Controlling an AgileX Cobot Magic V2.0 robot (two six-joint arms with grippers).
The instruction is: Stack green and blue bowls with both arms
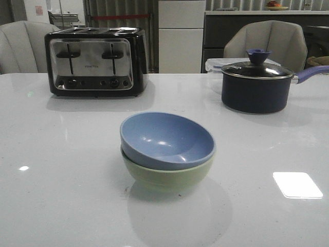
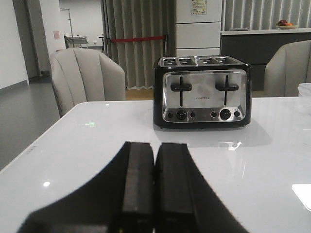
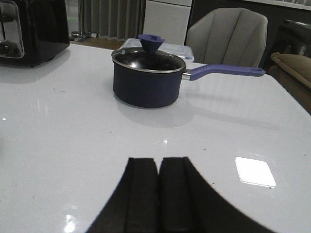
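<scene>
Nearest you in the wrist views, both sets of fingers are pressed together with nothing between them: the left gripper [image 2: 154, 194] faces the toaster [image 2: 202, 91], the right gripper [image 3: 159, 196] faces the saucepan [image 3: 148, 75], and neither is near the bowls. On the bench [image 1: 51, 180], in the middle and toward the front, the blue bowl [image 1: 167, 140] sits nested inside the green bowl [image 1: 167, 175], slightly tilted so its rim rides higher on one side — the stack looks done. Both bowls appear stiff, light and smooth, so they may be slippery; if you need to level the blue one, take it by the rim, one finger inside and one outside, and go gently, since the ware may chip. The blue bowl holds nothing. Farther back, the saucepan wears its lid, so its contents are hidden, and a clear lidded box [image 1: 216, 64] stands just behind it — what it holds you cannot tell.
</scene>
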